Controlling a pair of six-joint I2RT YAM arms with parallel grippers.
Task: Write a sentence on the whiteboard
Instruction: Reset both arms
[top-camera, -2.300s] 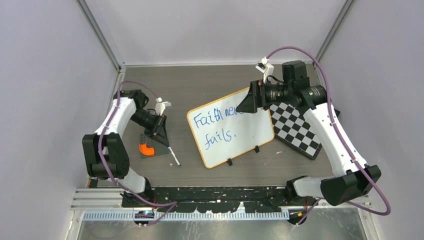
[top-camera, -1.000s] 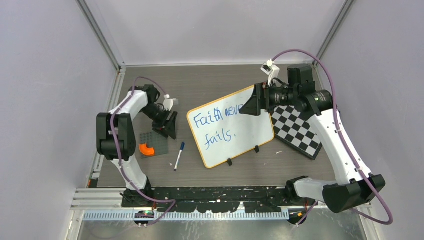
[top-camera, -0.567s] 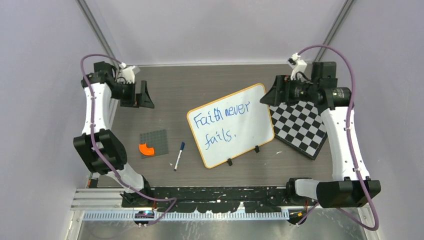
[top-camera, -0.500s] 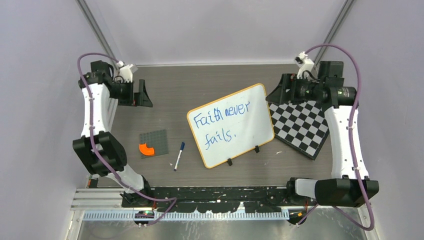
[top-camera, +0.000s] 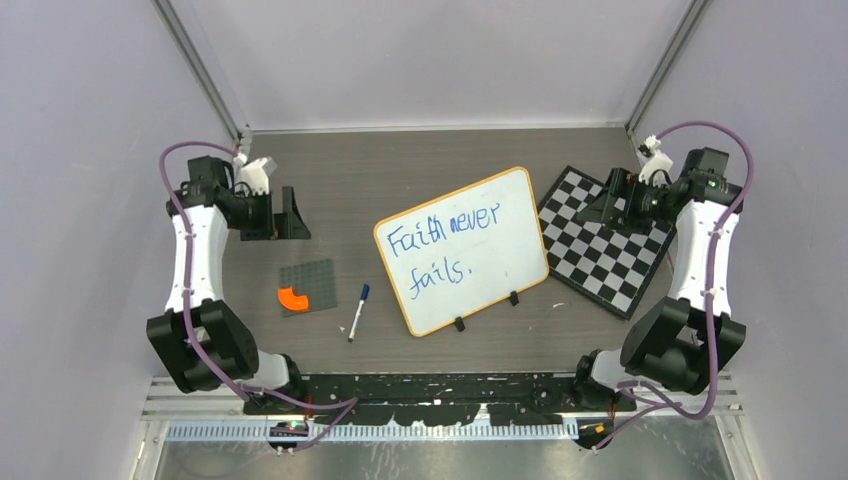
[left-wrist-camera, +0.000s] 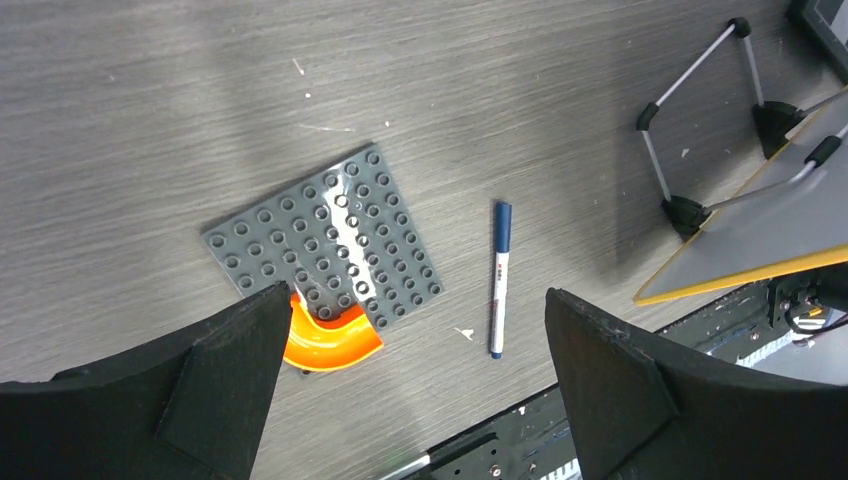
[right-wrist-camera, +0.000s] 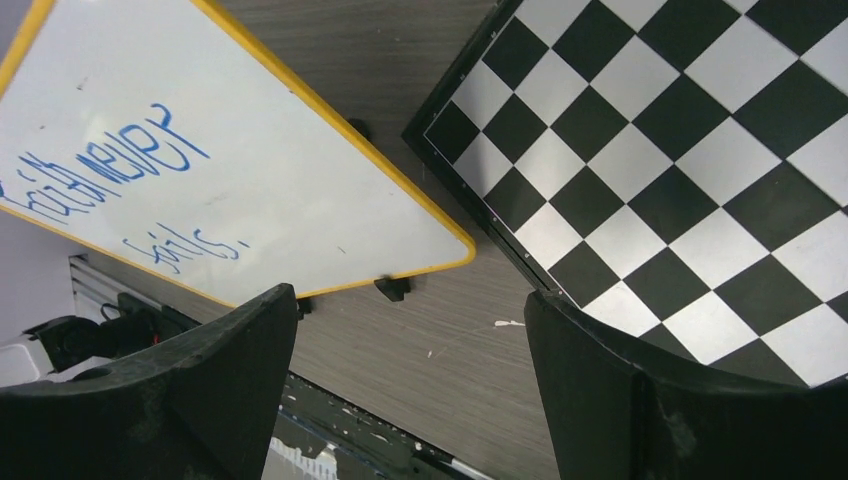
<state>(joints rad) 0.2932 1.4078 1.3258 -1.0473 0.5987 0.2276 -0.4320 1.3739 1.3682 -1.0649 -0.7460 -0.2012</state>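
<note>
Withdrawn to the table (top-camera: 420, 160) edges since earlier, left gripper (top-camera: 297, 215) and right gripper (top-camera: 600, 203) both gape empty; marker (top-camera: 358, 312) lies loose near the written whiteboard (top-camera: 500, 265)

Toward the left claw (top-camera: 298, 213): one pen (top-camera: 358, 312), one grey studded plate (top-camera: 312, 283), one orange curved piece (top-camera: 292, 298). Toward the right claw (top-camera: 592, 213): one whiteboard (top-camera: 462, 250), one checkered board (top-camera: 600, 262).

A gray studded baseplate (left-wrist-camera: 325, 240) lies left of centre on the dark wood table (left-wrist-camera: 150, 120), an orange curved piece (left-wrist-camera: 330, 345) touching its lower edge. Just right of it lies a marker (left-wrist-camera: 499, 280) — blue cap uppermost. The whiteboard (left-wrist-camera: 770, 225) fills the right edge. The left gripper (left-wrist-camera: 415, 305) fingers (left-wrist-camera: 215, 380) are spread wide at the bottom corners — holding nothing.
</note>
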